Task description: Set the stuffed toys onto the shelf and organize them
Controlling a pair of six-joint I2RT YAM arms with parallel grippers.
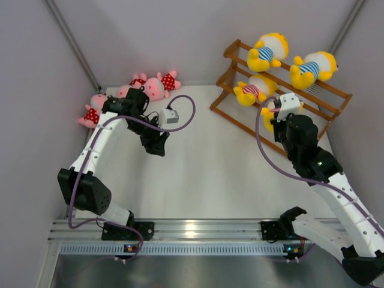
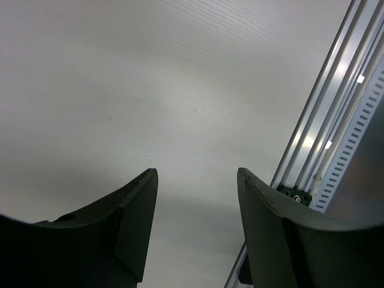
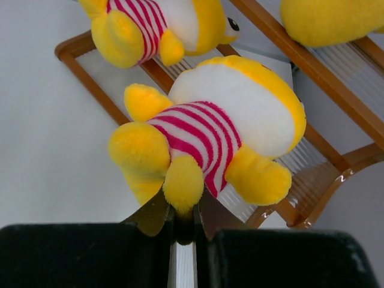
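Observation:
The brown wooden shelf [image 1: 324,102] stands at the back right. Two yellow toys in blue stripes [image 1: 267,53] [image 1: 312,67] lie on its upper rails, and a yellow one in pink stripes [image 1: 255,89] lies lower. My right gripper [image 3: 185,210] is shut on a limb of another yellow toy in pink stripes [image 3: 222,132], held over the shelf's lower tier [image 3: 312,180]; the top view shows only a sliver of that toy [image 1: 267,122]. Three pink toys in red dotted outfits [image 1: 92,111] [image 1: 129,90] [image 1: 162,84] lie at the back left. My left gripper [image 1: 157,144] [image 2: 195,180] hangs open over bare table.
The left arm's wrist [image 1: 129,102] sits close in front of the pink toys. Grey walls [image 1: 36,90] close in the table on three sides. An aluminium rail [image 1: 192,231] [image 2: 336,120] runs along the near edge by the arm bases.

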